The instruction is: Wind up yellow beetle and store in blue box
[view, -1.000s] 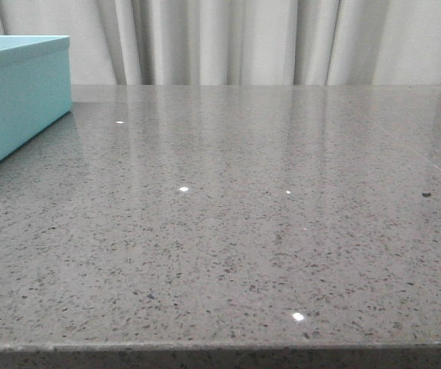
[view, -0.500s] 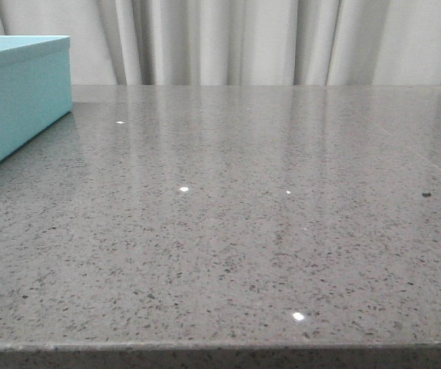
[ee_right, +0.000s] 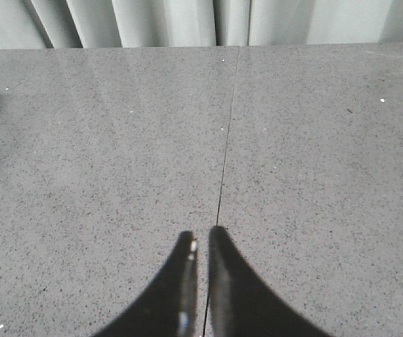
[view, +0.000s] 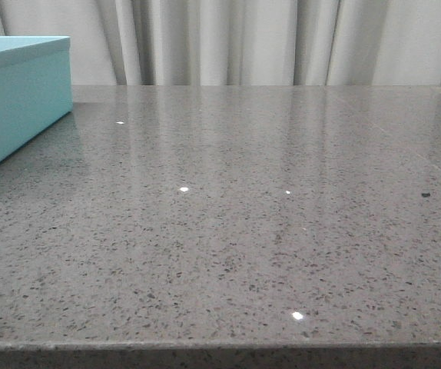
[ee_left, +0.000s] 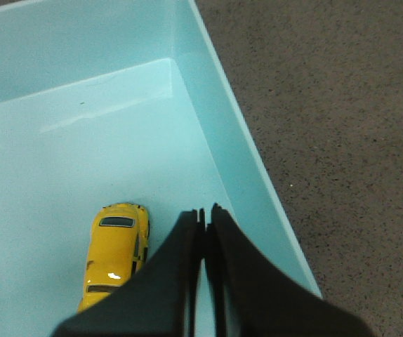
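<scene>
The yellow beetle (ee_left: 114, 254) lies on the floor of the blue box (ee_left: 103, 140) in the left wrist view. It is upright, near the box's side wall. My left gripper (ee_left: 205, 210) is shut and empty, above the box beside the car and apart from it. The blue box also shows at the far left of the front view (view: 17, 96), where its inside is hidden. My right gripper (ee_right: 201, 235) is shut and empty above the bare grey table. Neither gripper shows in the front view.
The grey speckled stone table (view: 243, 215) has a thin seam (ee_right: 226, 140) running away from my right gripper. White curtains (view: 266, 42) hang behind the table's far edge. The table's front edge (view: 220, 347) is close to the front camera.
</scene>
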{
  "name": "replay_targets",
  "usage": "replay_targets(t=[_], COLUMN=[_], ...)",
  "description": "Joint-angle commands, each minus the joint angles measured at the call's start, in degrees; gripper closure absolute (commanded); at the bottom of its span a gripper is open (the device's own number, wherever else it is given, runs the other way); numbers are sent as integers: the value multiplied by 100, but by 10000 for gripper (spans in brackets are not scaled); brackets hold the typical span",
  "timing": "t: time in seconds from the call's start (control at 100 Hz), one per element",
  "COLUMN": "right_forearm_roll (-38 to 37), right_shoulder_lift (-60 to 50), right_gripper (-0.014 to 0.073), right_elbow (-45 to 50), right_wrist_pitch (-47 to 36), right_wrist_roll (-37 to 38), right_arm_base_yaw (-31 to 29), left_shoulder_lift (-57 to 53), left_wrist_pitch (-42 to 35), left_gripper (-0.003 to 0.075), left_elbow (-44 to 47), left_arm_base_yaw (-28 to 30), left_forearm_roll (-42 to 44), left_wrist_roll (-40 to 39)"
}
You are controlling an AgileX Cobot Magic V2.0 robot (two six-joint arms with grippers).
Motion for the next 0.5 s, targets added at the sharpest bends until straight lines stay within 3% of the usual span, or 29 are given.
replay_targets(t=[0.0,0.4,0.49], right_forearm_roll=[-111,-177,-196], right_shoulder_lift=[-213,-938,-1092], right_gripper=[657,657,657], right_elbow=[-11,650,896], right_wrist_pitch=[-432,-643,-874], right_wrist_roll=[-68,-87,-87], right_arm_base_yaw=[5,5,5], left_shoulder_lift=[-639,-3123,-3609], left_wrist_pitch=[-654,-2819,-3000], left_gripper=[739,739,739], left_elbow=[307,3205,3721], left_arm_base_yaw=[-2,-2,-2], left_forearm_roll=[-248,-305,-376], left_wrist_roll=[97,227,227])
